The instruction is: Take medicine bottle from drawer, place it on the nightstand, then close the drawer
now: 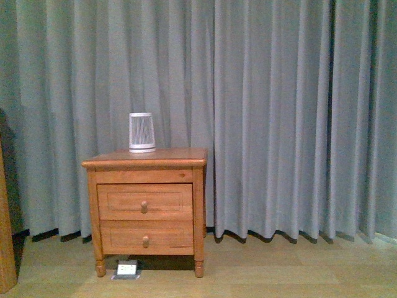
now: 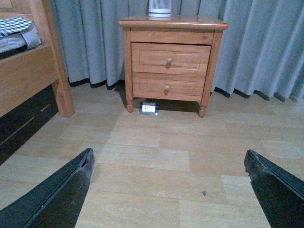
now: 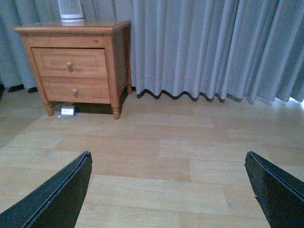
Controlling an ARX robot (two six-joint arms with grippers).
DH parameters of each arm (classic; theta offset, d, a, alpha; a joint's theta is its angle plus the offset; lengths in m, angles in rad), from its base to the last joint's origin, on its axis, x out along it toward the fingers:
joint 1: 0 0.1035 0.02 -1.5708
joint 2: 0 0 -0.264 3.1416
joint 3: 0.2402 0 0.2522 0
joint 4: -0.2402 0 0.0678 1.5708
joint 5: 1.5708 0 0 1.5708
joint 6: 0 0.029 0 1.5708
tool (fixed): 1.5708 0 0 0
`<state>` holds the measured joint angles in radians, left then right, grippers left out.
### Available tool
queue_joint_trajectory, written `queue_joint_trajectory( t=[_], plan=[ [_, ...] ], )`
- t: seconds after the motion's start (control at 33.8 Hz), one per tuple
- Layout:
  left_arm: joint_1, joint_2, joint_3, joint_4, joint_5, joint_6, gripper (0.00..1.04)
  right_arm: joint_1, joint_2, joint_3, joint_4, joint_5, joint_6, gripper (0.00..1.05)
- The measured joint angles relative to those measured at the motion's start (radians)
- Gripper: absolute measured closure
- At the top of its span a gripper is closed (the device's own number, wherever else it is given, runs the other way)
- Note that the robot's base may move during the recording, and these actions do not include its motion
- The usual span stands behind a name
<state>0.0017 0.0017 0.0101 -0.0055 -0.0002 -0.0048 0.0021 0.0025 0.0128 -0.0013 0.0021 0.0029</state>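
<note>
The honey-brown nightstand (image 1: 146, 159) stands against the curtain, also seen as the nightstand (image 2: 173, 23) and the nightstand (image 3: 71, 28). Its upper drawer (image 1: 145, 201) is shut, with a small round knob; the drawer (image 2: 170, 58) and the drawer (image 3: 69, 62) show the same. The medicine bottle is hidden. My left gripper (image 2: 168, 159) hangs open over bare floor, well short of the cabinet. My right gripper (image 3: 168, 159) is open too, further from it and off to the side. Neither arm shows in the front view.
A tall white ribbed container (image 1: 142, 132) stands on the nightstand top. A small white box (image 1: 126, 269) lies on the floor under the cabinet. A wooden bed frame (image 2: 33, 71) is at one side. Grey curtains (image 1: 279, 112) hang behind; wood floor (image 3: 156, 152) stretches between.
</note>
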Motion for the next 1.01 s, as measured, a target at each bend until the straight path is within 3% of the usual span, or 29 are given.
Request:
queue_joint_trajectory(
  t=[1.01],
  plan=[
    [0.0,0.0,0.0,0.0,0.0,0.0,0.07,0.0,0.0,0.0,0.0,0.0,0.0,0.07]
  ],
)
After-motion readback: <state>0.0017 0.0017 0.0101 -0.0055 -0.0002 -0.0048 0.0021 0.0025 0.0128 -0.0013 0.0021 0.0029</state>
